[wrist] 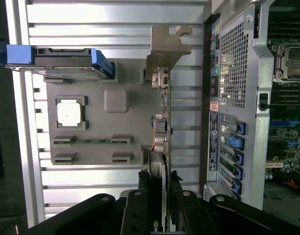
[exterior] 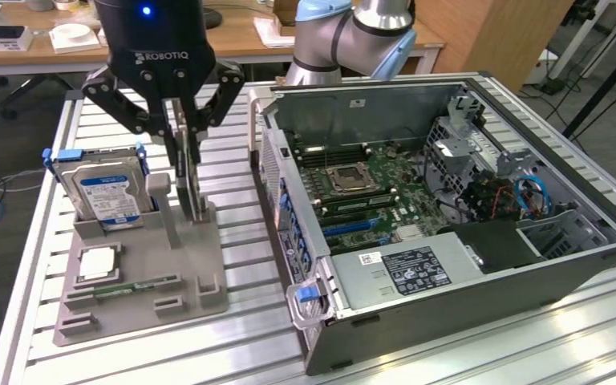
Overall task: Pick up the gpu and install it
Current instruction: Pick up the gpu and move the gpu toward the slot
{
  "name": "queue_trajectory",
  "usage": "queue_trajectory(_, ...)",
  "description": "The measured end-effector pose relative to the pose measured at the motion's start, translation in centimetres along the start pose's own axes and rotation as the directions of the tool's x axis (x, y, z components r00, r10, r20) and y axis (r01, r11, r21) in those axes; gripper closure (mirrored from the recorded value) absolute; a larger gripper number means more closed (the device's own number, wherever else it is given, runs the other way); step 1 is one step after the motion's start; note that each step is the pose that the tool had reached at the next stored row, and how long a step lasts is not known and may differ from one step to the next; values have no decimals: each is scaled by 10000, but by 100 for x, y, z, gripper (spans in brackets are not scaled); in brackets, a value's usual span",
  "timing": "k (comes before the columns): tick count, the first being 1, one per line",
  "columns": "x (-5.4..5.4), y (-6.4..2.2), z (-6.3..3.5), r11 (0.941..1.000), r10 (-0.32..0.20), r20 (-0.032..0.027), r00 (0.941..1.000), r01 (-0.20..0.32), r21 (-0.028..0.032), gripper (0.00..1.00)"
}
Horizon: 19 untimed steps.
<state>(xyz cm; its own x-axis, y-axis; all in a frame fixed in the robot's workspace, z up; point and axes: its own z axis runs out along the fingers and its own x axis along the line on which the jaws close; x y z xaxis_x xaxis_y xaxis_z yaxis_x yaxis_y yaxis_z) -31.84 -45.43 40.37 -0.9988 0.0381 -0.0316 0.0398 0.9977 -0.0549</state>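
One gpu [exterior: 188,172], one hard drive [exterior: 107,192], one processor chip [exterior: 96,262], one memory stick [exterior: 126,286], one grey holder [exterior: 185,265], one open computer case [exterior: 480,297].

From my console, the arm [exterior: 351,32] is silver-grey tubing with pale blue joint caps. Its wrist housing [exterior: 158,32] is glossy black, with a small blue light lit and white ROBOTIQ lettering. The jaws are black linkages, pinned with what look like silver screws, though I can't be sure.
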Motion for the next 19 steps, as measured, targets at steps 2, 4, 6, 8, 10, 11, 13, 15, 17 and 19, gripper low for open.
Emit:
queue_trajectory(2, 0, 0, -5, 10000, 0, 0, 10000, 0, 0, 74)
queue_trajectory(4, -1, -1, -8, 10000, 0, 0, 10000, 0, 0, 74)
queue_trajectory(6, -1, -1, -13, 10000, 0, -1, 10000, 0, 1, 74)
queue_trajectory(8, -1, -1, -16, 10000, 0, 0, 10000, 0, 0, 74)
queue_trajectory(10, -1, -1, -20, 10000, 0, -1, 10000, 0, 1, 74)
queue_trajectory(11, -1, -1, -20, 10000, -1, 0, 10000, 1, 1, 74)
queue_trajectory(13, -1, -1, -21, 10000, 0, 0, 10000, 0, 0, 74)
queue_trajectory(15, -1, -2, -25, 10000, 0, -1, 10000, 0, 2, 74)
queue_trajectory(17, -1, -2, -37, 10000, 0, 0, 10000, 0, 3, 74)
queue_trajectory(19, -2, -3, -47, 10000, 0, 0, 10000, 0, 3, 74)
